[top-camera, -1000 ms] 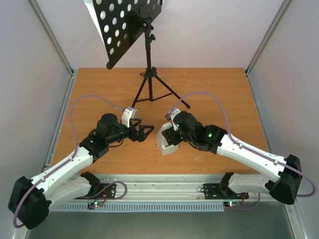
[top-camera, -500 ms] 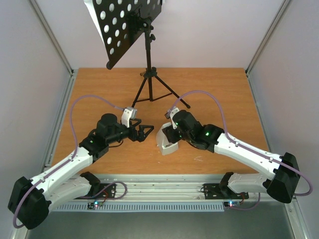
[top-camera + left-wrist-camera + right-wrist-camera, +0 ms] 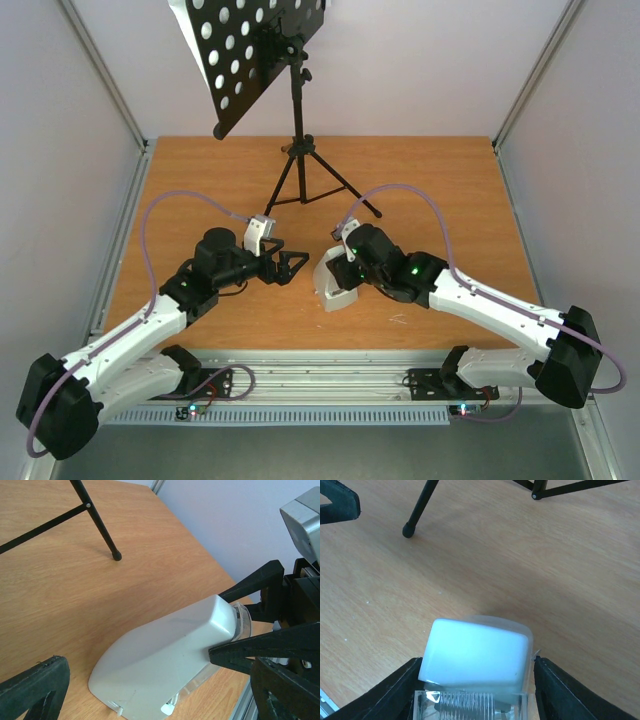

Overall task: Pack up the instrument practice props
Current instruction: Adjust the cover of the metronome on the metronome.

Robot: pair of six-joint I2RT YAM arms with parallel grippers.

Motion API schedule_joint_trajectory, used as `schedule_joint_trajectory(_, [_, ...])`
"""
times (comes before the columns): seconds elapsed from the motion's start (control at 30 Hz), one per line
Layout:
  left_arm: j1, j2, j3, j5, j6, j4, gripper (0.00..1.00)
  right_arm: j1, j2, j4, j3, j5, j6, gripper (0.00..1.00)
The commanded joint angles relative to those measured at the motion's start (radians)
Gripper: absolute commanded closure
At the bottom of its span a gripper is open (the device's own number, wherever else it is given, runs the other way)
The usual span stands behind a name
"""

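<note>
Left wrist view is showing your right gripper (image 3: 216, 626) pinching the metronome (image 3: 160, 655) by its narrow top, beside the bench's (image 3: 75, 595) near edge. It's looking light, rigid and slick. Your left gripper (image 3: 293, 263) is hanging spread.

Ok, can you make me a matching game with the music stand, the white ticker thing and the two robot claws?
Things:
1. music stand
2. metronome
3. left claw
4. right claw

What it is like:
A. wide open, holding nothing
B. white, standing upright
C. black, standing on three legs at the back
D. squeezing the narrow end of the white thing

Pairs: 1-C, 2-B, 3-A, 4-D
</note>
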Motion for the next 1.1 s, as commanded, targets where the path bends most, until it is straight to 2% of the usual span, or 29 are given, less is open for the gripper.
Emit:
schedule_joint_trajectory(0.0, [0.006,0.004,0.013,0.011,-0.007,0.024,0.0,-0.006,-0.018,-0.012,-0.02,-0.001,0.017,0.39])
schedule_joint_trajectory(0.27, [0.006,0.003,0.015,0.014,-0.008,0.025,0.01,-0.005,-0.031,-0.003,-0.039,-0.016,0.024,0.4])
schedule_joint_trajectory(0.53, [0.006,0.007,0.016,0.015,-0.008,0.026,0.01,-0.005,-0.046,-0.015,-0.045,-0.005,0.022,0.48])
schedule_joint_trajectory(0.8, [0.007,0.05,0.015,0.047,0.003,0.052,0.01,-0.005,-0.085,-0.025,-0.061,0.001,0.034,0.5])
schedule_joint_trajectory(1.07, [0.006,0.091,0.016,0.128,0.023,0.099,0.01,-0.005,-0.1,0.017,-0.098,-0.111,-0.002,0.5])
